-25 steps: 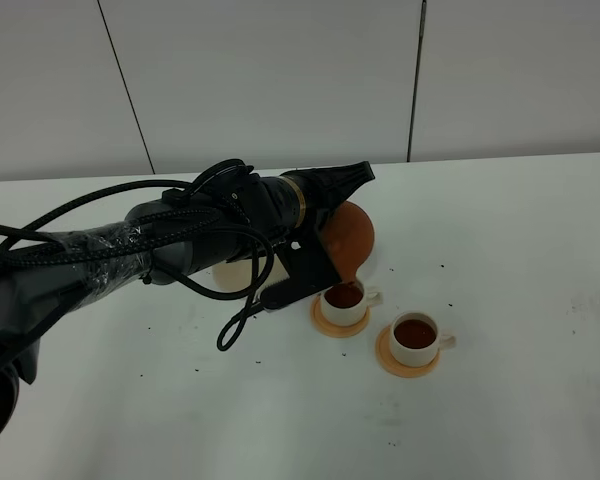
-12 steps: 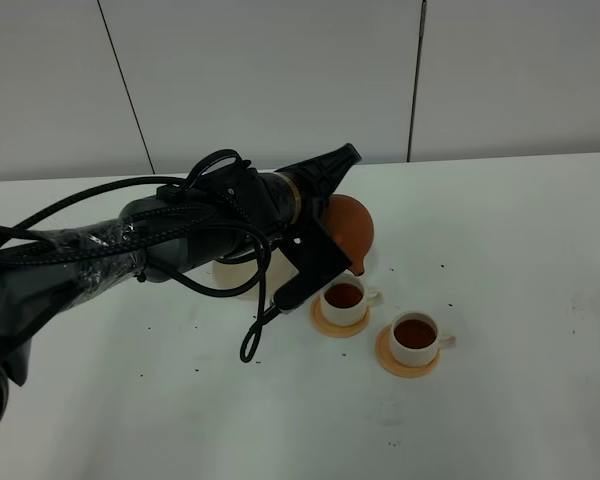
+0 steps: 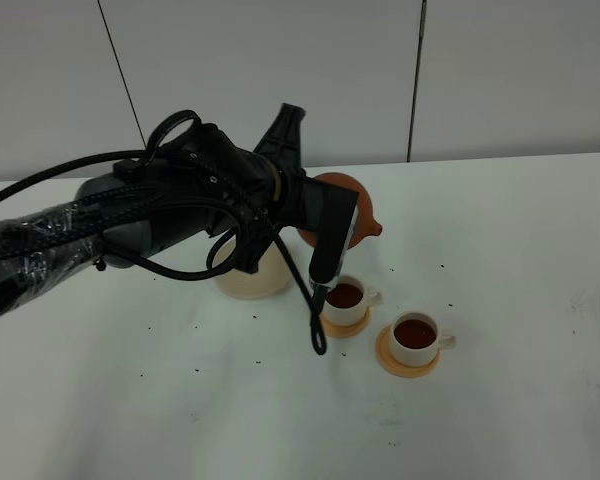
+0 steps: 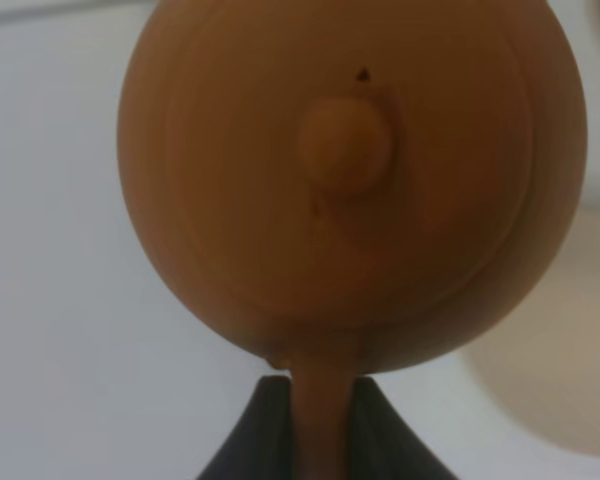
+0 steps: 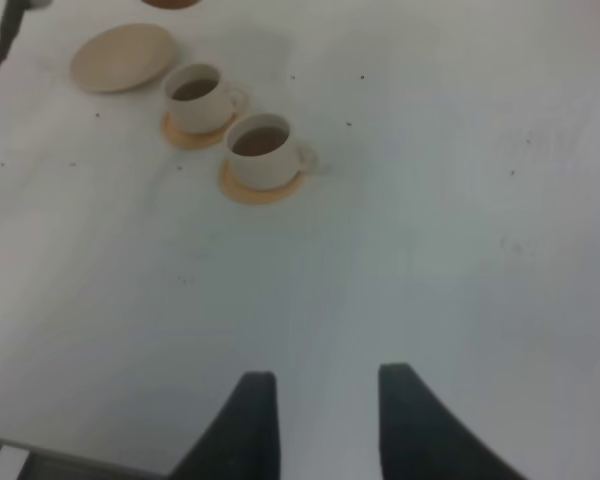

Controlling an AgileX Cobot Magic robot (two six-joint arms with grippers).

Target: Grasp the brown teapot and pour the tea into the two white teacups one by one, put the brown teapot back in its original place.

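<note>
Both white teacups, the nearer-to-pot one and the other, sit on orange coasters and already hold dark tea, so pouring looks done and the return step is in hand. The left gripper is clamped on the straight handle of the brown teapot, held roughly upright in the air above the table. The right gripper hangs empty, jaws apart. Next, the pot needs lowering squarely onto the cream saucer beside the cups, then releasing.
</note>
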